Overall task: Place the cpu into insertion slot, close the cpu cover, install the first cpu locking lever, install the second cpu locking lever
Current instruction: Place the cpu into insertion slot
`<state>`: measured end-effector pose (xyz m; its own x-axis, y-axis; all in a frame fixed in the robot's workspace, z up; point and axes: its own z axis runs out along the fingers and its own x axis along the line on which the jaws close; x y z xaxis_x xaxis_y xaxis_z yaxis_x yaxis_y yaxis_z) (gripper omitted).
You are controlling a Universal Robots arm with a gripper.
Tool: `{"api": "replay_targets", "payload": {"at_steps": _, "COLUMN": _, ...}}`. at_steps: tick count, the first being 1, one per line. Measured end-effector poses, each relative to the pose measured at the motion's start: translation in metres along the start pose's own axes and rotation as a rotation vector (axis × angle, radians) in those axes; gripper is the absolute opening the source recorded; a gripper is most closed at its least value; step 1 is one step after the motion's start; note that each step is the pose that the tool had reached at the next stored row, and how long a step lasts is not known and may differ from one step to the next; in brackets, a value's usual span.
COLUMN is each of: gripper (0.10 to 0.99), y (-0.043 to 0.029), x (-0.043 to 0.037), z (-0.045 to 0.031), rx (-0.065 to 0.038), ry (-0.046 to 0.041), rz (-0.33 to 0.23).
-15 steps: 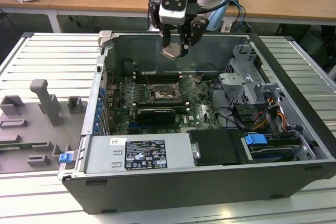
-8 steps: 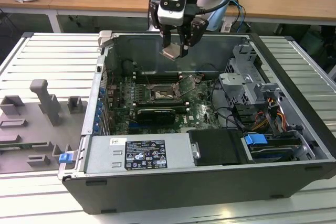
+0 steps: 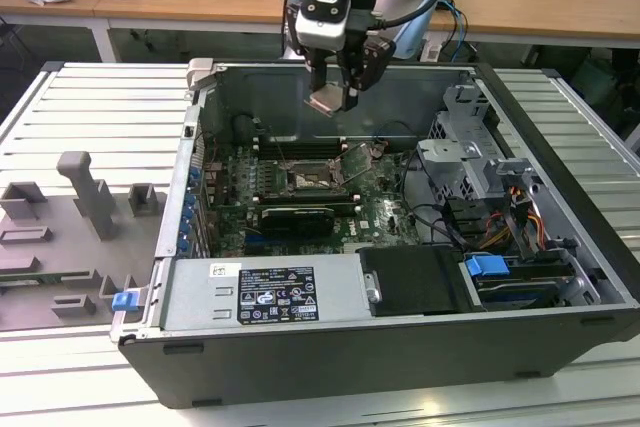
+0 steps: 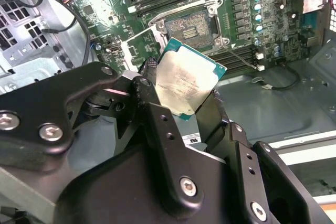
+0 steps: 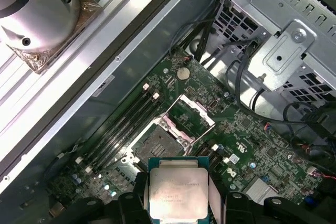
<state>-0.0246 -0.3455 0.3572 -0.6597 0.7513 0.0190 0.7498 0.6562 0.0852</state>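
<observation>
hand (image 3: pixel 336 93) w/ cpu (image 3: pixel 327 100), above pc case (image 3: pixel 300 367)

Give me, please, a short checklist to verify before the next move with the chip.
1. Chip held by the tool: ok, the tool is shut on two opposite edges.
2. Socket empty: ok, nothing lies in it.
3. Cover raised: ok, it stands open beside the socket.
4. Chip close to the socket: not ok, it hangs well above the circuit board.
5. Chip corner orientation matches the socket: cannot tell.
</observation>
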Motion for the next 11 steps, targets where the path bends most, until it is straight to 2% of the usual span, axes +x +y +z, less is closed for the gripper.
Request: {"api": "replay_targets", "payload": {"at_steps": 11, "gripper": 0.541, "y": -0.0002, "x": 0.0, "z": 0.0017, "rx": -0.001, "ry": -0.004, "rz": 0.047}}
